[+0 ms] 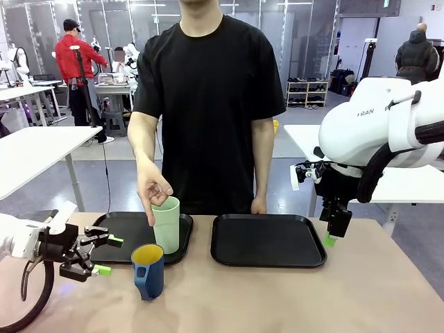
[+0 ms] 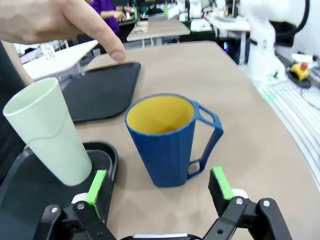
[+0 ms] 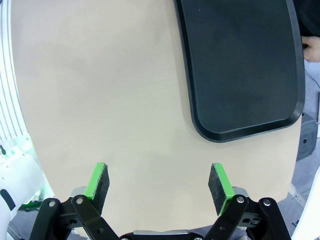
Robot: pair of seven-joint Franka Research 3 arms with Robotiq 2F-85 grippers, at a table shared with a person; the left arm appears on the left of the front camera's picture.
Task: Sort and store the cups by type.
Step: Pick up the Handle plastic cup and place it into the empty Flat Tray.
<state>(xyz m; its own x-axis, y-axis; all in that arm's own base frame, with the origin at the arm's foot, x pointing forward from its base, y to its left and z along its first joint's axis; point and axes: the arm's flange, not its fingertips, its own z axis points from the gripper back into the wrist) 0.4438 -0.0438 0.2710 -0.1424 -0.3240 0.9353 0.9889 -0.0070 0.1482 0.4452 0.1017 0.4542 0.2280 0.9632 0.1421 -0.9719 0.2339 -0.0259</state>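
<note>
The left gripper (image 1: 109, 255) hung low over the table (image 1: 361, 291) with its jaws spread wide and nothing between them. The dark blue mug (image 2: 167, 140) stood upright just ahead of the green pads (image 2: 96, 184), roughly centred on the gap, with its handle turned towards one pad. The mint-green tumbler (image 2: 50, 132) stood off to the other pad's side, on the near edge of the left tray (image 1: 118, 225), with the person's hand (image 1: 152, 187) at its rim.

The mug looked like stiff, faceted plastic: empty, so probably light, and not fragile. Its smooth walls narrowed towards the base, so it seemed liable to slip in a loose pinch. The best hold seemed to be across the body at mid-height, with the pads on opposite flat facets, clear of the thin open handle, which could twist the mug or catch a finger.

The right gripper (image 3: 160, 182) was also wide open and empty over bare table, with the right tray (image 3: 240, 65) beyond its jaws.
</note>
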